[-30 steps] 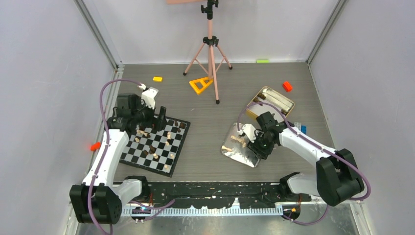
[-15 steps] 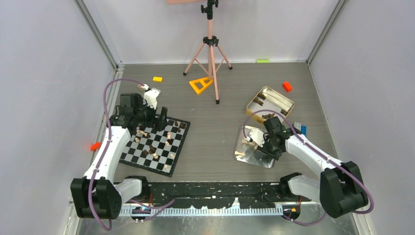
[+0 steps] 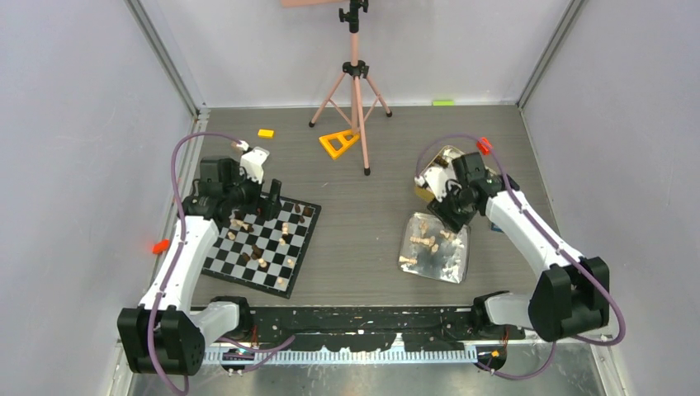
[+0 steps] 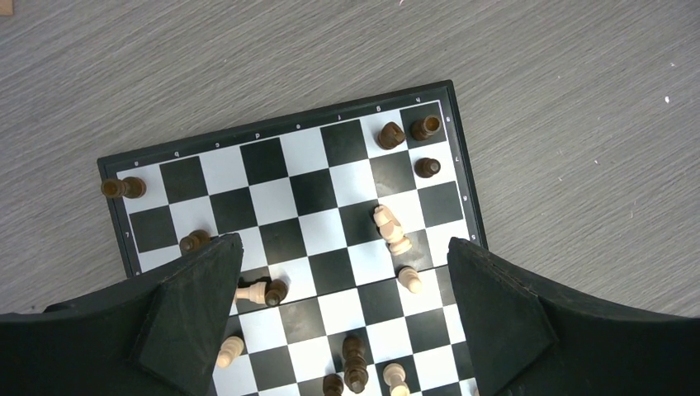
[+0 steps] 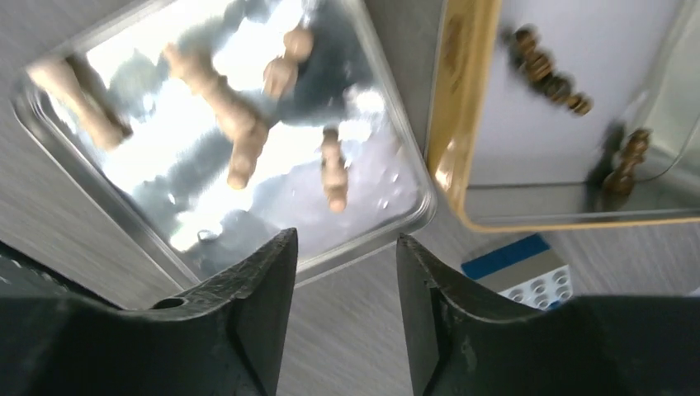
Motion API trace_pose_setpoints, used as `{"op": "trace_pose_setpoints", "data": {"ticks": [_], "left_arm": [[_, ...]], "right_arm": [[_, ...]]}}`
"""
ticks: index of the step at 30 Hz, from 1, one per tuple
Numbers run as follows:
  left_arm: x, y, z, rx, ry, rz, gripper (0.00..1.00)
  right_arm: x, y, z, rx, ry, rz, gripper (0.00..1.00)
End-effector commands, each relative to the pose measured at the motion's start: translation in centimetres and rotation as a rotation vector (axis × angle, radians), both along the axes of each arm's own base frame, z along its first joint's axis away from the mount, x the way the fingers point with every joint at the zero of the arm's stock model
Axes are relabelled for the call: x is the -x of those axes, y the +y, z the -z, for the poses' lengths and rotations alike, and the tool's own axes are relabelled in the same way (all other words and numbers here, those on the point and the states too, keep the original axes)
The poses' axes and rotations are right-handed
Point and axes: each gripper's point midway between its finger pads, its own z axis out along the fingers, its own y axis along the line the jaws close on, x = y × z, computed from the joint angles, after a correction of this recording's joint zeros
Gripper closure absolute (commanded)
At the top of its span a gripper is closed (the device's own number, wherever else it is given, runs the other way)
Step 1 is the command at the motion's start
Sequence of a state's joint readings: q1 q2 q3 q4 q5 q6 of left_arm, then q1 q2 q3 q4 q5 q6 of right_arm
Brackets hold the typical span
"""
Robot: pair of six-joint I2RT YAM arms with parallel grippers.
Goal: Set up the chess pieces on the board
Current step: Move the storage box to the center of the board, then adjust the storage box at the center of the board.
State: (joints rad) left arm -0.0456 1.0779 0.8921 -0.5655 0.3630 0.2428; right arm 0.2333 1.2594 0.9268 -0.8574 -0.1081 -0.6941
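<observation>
The board (image 3: 221, 257) lies on the left with light and dark chess pieces (image 3: 285, 231) scattered on it, some fallen. My left gripper (image 3: 272, 196) hovers over its far edge, open and empty. In the left wrist view the gripper (image 4: 343, 242) straddles board squares (image 4: 314, 190), with a fallen light piece (image 4: 390, 228) and dark pieces (image 4: 391, 134) nearby. My right gripper (image 3: 446, 213) is open and empty between the silver tray (image 3: 458, 266) and the gold-rimmed tin (image 3: 426, 183). In the right wrist view the gripper (image 5: 345, 237) is over bare table beside the tray (image 5: 363, 198).
Light pieces (image 5: 235, 124) lie in the tray and dark pieces (image 5: 549, 70) in the tin (image 5: 462, 124). A blue-and-white block (image 5: 516, 264) sits by the tin. A pink tripod (image 3: 355, 82), yellow blocks (image 3: 338, 143), an orange block (image 3: 484, 145) and a red block (image 3: 159, 245) stand around.
My right gripper has moved from over the tray back and right toward the tin. The tray has shifted to the right with its pieces. The left arm has not moved.
</observation>
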Motion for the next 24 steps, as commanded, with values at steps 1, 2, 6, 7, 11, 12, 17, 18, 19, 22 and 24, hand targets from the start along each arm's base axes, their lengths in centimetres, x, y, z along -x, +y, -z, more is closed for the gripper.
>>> {"op": "trace_pose_setpoints", "data": {"ticks": [1,2,6,7,11,12,17,18,19,22,24], "left_arm": [[-1.8,-0.6,-2.4,0.027,-0.06,0.006,0.02],[-2.0,-0.6,-2.5,0.029,-0.062,0.007,0.02],[-2.9,-0.7,-2.8,0.031,-0.072,0.009,0.02],[-3.1,-0.8,-2.8,0.033,-0.072,0.011,0.02],[-3.6,-0.8,-2.4,0.037,-0.064,0.012,0.02],[-3.7,-0.9,-2.3,0.036,-0.065,0.013,0.02],[-4.0,-0.9,-1.5,0.035,-0.041,0.013,0.02],[-4.0,-0.8,-1.5,0.034,-0.039,0.013,0.02],[-4.0,-0.8,-1.5,0.033,-0.039,0.012,0.02],[-4.0,-0.8,-1.5,0.032,-0.035,0.007,0.02],[-3.9,-0.7,-1.7,0.032,-0.035,0.006,0.02]], "right_arm": [[-5.0,3.4,-2.9,-0.188,-0.062,0.162,0.43],[-6.6,4.0,-3.0,-0.202,-0.06,0.18,0.4],[-10.7,5.6,-2.6,-0.255,-0.029,0.27,0.32],[-11.2,5.8,-2.4,-0.261,-0.021,0.291,0.3],[-13.9,6.3,-0.6,-0.242,0.005,0.322,0.26],[-14.6,6.3,0.0,-0.231,0.012,0.325,0.26],[-15.0,7.4,2.6,-0.211,0.071,0.264,0.34],[-14.8,7.6,3.1,-0.196,0.084,0.232,0.39],[-14.5,8.0,3.4,-0.186,0.088,0.202,0.41],[-13.6,8.2,4.1,-0.115,0.097,0.083,0.55],[-13.0,8.5,4.1,-0.081,0.105,0.011,0.63]]}}
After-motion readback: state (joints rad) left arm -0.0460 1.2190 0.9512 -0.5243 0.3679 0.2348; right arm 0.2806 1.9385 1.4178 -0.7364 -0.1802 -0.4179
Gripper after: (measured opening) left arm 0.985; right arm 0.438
